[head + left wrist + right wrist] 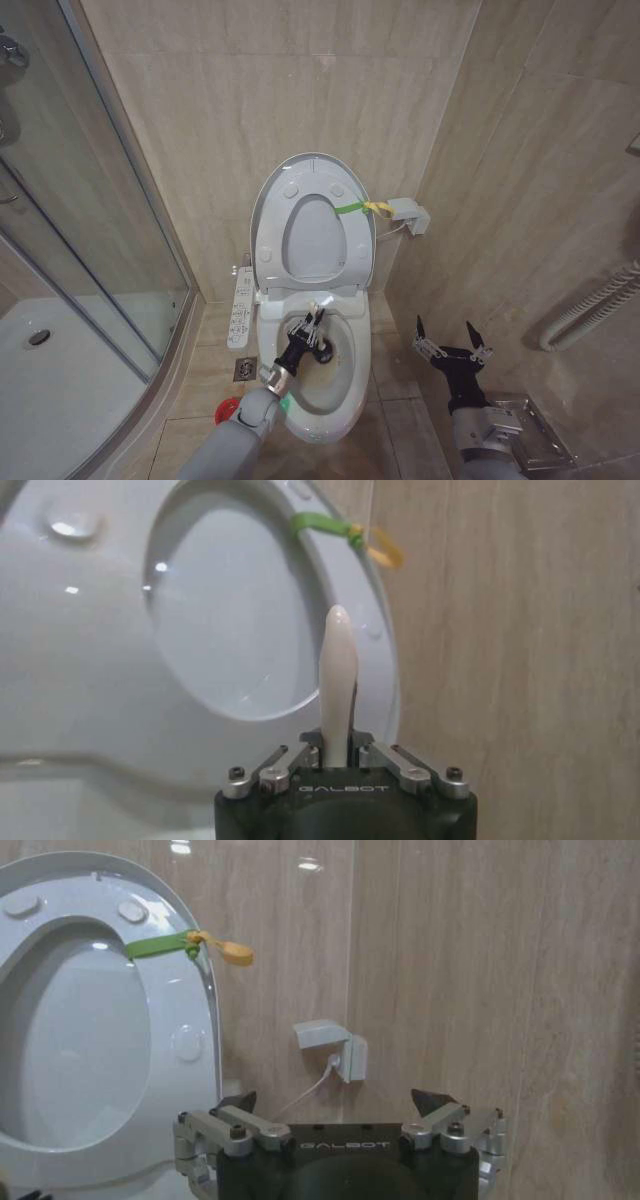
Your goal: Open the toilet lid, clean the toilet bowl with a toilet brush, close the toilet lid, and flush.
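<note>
The toilet lid [310, 180] stands raised against the wall, with a green-and-yellow strap [355, 208] tied at its edge. Below it the toilet bowl [345, 385] lies uncovered, a brownish stain inside. My left gripper [305, 335] hangs over the bowl, shut on the toilet brush's thin white handle [320, 304]; the handle [338, 667] points up toward the lid [100, 645]. The brush's head is visible beside the gripper. My right gripper [452, 345] is open and holds nothing, right of the bowl above the floor. The right wrist view has its fingertips [232, 1102] spread before the wall.
A glass shower enclosure [100, 250] and white tray [70, 365] fill the left. The button panel [241, 305], a floor drain [245, 368] and the red brush base [228, 410] lie left of the bowl. A wall box [410, 215], white hose [590, 310] and metal floor plate [535, 435] are on the right.
</note>
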Controlling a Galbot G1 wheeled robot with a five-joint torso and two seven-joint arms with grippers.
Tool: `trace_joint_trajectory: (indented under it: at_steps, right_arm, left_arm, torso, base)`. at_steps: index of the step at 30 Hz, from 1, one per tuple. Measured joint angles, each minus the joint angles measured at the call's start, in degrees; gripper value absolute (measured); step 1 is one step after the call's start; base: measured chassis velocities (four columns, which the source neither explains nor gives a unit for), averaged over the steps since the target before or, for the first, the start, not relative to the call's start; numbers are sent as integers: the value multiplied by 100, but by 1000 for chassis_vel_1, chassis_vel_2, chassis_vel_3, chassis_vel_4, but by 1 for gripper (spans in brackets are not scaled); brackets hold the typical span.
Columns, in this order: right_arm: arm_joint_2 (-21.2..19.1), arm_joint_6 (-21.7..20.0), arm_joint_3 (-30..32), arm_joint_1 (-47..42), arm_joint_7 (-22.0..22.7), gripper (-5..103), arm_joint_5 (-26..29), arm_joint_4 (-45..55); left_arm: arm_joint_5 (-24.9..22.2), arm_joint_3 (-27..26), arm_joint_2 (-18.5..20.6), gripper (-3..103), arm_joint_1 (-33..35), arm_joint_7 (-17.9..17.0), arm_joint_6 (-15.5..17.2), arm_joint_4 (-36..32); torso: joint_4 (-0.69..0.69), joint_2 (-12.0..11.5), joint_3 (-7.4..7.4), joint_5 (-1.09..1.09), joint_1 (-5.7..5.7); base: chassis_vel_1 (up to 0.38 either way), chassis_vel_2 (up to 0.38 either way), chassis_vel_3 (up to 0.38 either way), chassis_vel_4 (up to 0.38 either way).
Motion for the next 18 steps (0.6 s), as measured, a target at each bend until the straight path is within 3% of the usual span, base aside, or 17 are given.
trace_joint_trajectory:
  at_steps: [6,11,18]
  right_arm:
    - [0,0,0,0,0,100,0,0]
    - [0,0,0,0,0,100,0,0]
    - [0,0,0,0,0,100,0,0]
  left_arm:
    - [3,212,-243,17,5,100,23,411]
    - [-15,310,-221,17,2,198,78,743]
    - [66,177,-53,17,-79,197,122,495]
  torso:
    - [-1,0,0,-1,0]
    - [1,0,0,-1,0]
    - [0,0,0,-1,0]
  base:
    - [0,0,0,0]
    - [0,0,0,0]
    - [0,0,0,0]
